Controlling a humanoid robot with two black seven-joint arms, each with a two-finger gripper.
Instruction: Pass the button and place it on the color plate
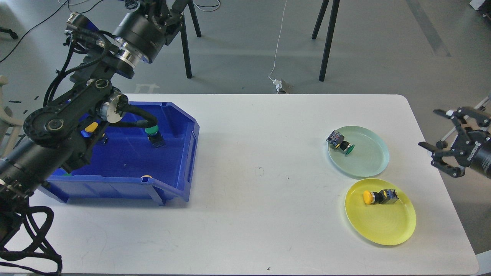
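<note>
A yellow-capped button (374, 197) lies on its side on the yellow plate (383, 226) at the front right. A green-capped button (340, 142) lies on the pale green plate (368, 157) behind it. My right gripper (431, 128) is open and empty, off the table's right edge, apart from both plates. My left arm rises over the blue bin (168, 191); its gripper (155, 5) is dark and cut off by the top edge. In the bin a green button (153, 134) and a yellow button (91, 128) show.
The blue bin stands on the white table (261, 214) at the left, partly covered by my left arm. A further yellow cap (145, 177) shows at its front wall. Black stand legs (326, 42) and a white cable are on the floor behind.
</note>
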